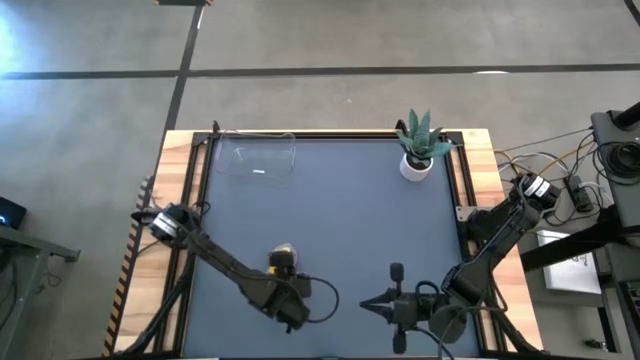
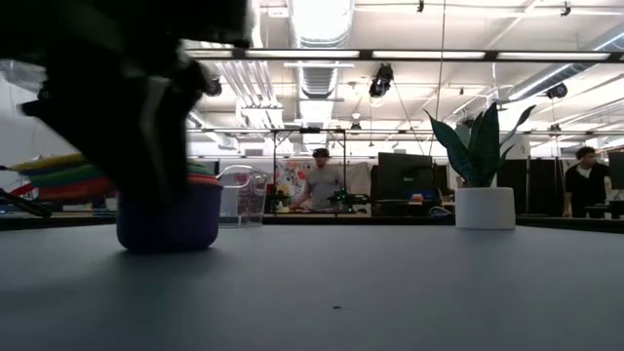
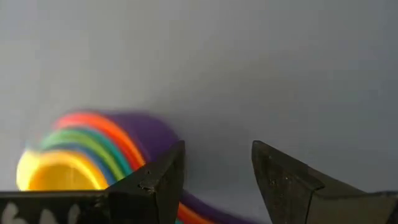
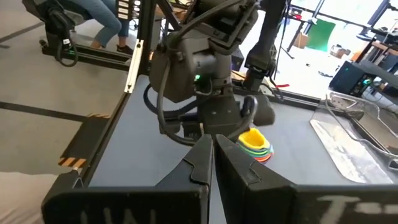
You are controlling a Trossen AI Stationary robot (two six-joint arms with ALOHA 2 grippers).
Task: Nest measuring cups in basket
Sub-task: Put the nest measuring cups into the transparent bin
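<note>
The measuring cups (image 3: pixel 84 155) sit nested in one stack, yellow innermost and purple outermost, standing on the table just left of its middle. Their handles (image 3: pixel 193 213) run left and toward the front under my left gripper (image 3: pixel 217 168), which is open and hovers just on the near side of the stack (image 1: pixel 287 285). In the low view the left gripper's dark bulk (image 2: pixel 127 107) covers part of the stack (image 2: pixel 171 222). My right gripper (image 1: pixel 372 303) waits shut (image 4: pixel 212 155) to the right of the stack. The clear basket (image 1: pixel 257 158) stands at the far left of the table. My left gripper comes down at the stack's handle side, with one finger (image 3: pixel 163 177) next to the purple cup's wall and the handles passing below the gap. Whether a finger touches the cups, I cannot tell.
A white pot with a spiky green plant (image 1: pixel 418 152) stands at the far right of the table. The dark mat (image 1: pixel 350 220) lies bare between the stack, basket and pot. People are in the room beyond the table (image 2: pixel 319 185).
</note>
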